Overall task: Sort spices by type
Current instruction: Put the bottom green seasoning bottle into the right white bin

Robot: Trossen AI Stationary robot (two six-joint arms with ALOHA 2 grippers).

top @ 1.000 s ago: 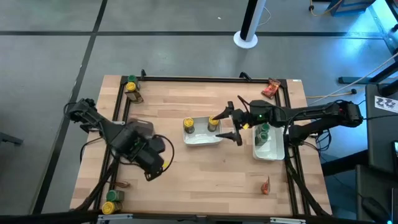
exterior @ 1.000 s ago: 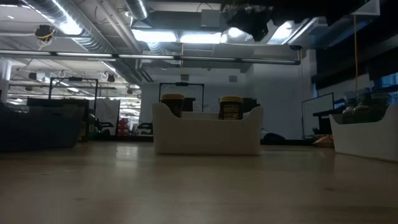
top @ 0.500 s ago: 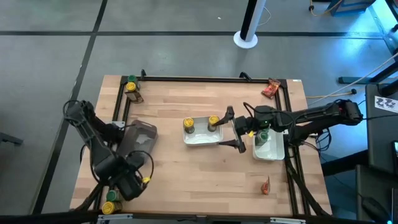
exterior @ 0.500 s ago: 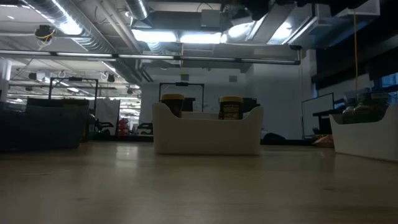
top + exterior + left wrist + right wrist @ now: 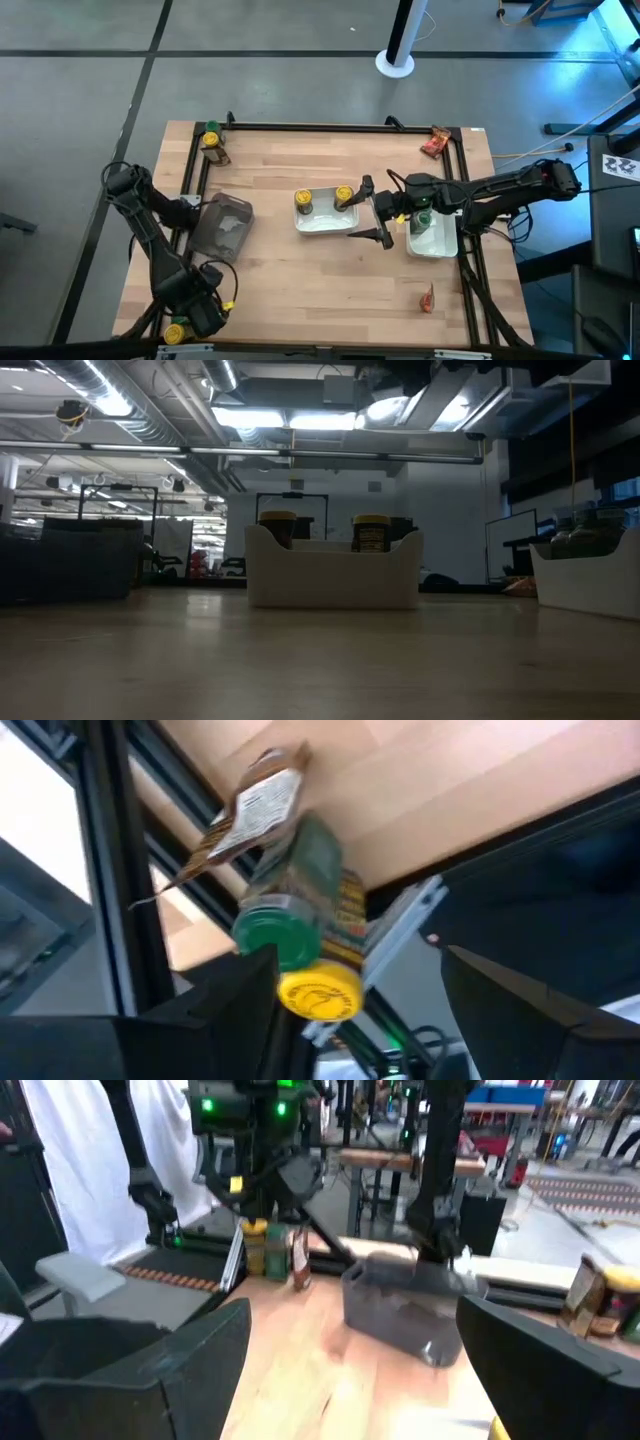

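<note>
Two jars, green-lidded jar (image 5: 275, 935) and yellow-lidded jar (image 5: 318, 992), stand upright together at the table's near-left corner, lids toward your left gripper (image 5: 355, 1010), fingers apart. Right gripper (image 5: 375, 212), also spread, hovers beside the centre tray (image 5: 325, 226), far off.

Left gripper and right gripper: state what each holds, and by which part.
Nothing: the left gripper is open near the corner jars, and the right gripper is open beside the tray.

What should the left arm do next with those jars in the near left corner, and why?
Probably lower the open left pincer onto the yellow-lidded jar, which sits between its fingers beside a green-lidded jar and a packet at the table corner, none yet sorted.
</note>
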